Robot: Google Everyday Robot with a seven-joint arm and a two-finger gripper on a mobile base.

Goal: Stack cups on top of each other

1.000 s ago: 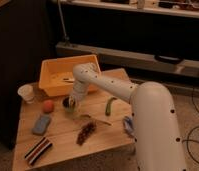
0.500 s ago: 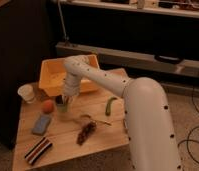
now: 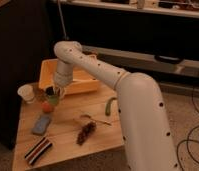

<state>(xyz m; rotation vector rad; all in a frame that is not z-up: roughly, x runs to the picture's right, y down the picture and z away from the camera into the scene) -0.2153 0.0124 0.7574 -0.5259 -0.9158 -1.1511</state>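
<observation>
Fingers of our gripper (image 3: 54,92) are clamped on the pale green cup (image 3: 52,99), held near the white cup (image 3: 26,93), which stands on the table (image 3: 68,145). We judge the pickup done; placing it onto the white cup remains.

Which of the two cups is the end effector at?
The pale green cup, dark inside, beside the orange ball; the end effector grips it. The white cup stands apart.

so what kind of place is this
Likely a robot lab: wooden table of props, cables on the floor, gripper by the yellow bin, jaws shut on the green cup.
</observation>
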